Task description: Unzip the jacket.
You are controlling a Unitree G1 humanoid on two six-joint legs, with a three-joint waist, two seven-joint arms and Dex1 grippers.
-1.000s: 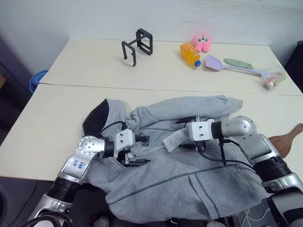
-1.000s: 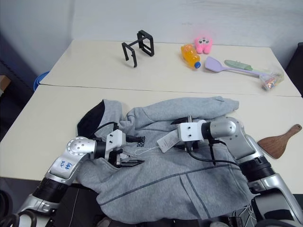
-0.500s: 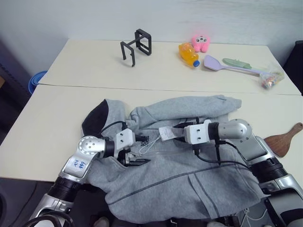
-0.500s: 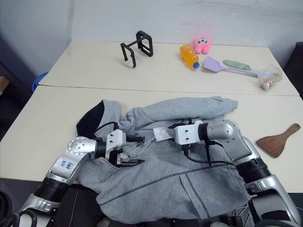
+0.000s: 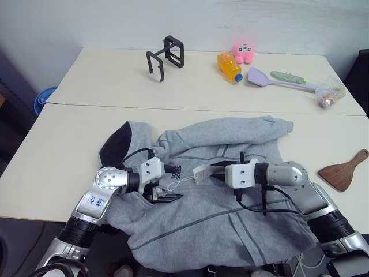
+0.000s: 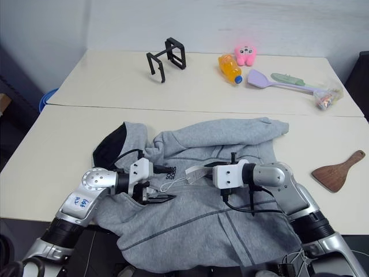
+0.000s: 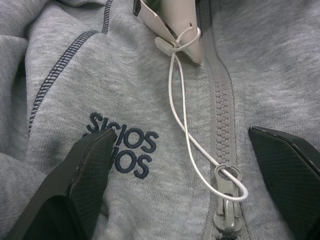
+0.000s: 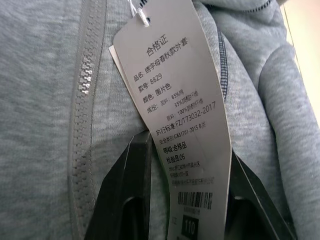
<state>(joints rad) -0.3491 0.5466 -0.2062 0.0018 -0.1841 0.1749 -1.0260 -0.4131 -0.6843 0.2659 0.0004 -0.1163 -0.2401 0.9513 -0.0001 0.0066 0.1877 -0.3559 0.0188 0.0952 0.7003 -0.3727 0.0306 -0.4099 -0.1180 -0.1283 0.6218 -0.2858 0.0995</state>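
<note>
The light grey jacket point(image 5: 230, 225) lies spread over the table's front edge, with its dark hood lining on the left. My left gripper point(image 5: 166, 197) hovers open over the chest, its fingers either side of the dark logo point(image 7: 122, 145) and the closed zipper. The zipper pull point(image 7: 226, 210) sits between them, with a white cord point(image 7: 182, 115) looped through it. That cord runs to the hang tag point(image 8: 170, 100). My right gripper point(image 5: 218, 171) is shut on the tag, which sticks out leftward from its fingertips just above the fleece.
At the back of the far table stand a black stand point(image 5: 167, 56), an orange bottle point(image 5: 230, 66), a pink toy point(image 5: 245, 52), a purple spatula point(image 5: 265, 78) and a small bag point(image 5: 331, 97). A wooden spatula point(image 5: 345, 171) lies right of the jacket. Bare tabletop point(image 5: 69, 150) lies left.
My right gripper has closed on the hang tag and drawn toward the front edge and a little left with it. The left gripper has stayed open in place.
</note>
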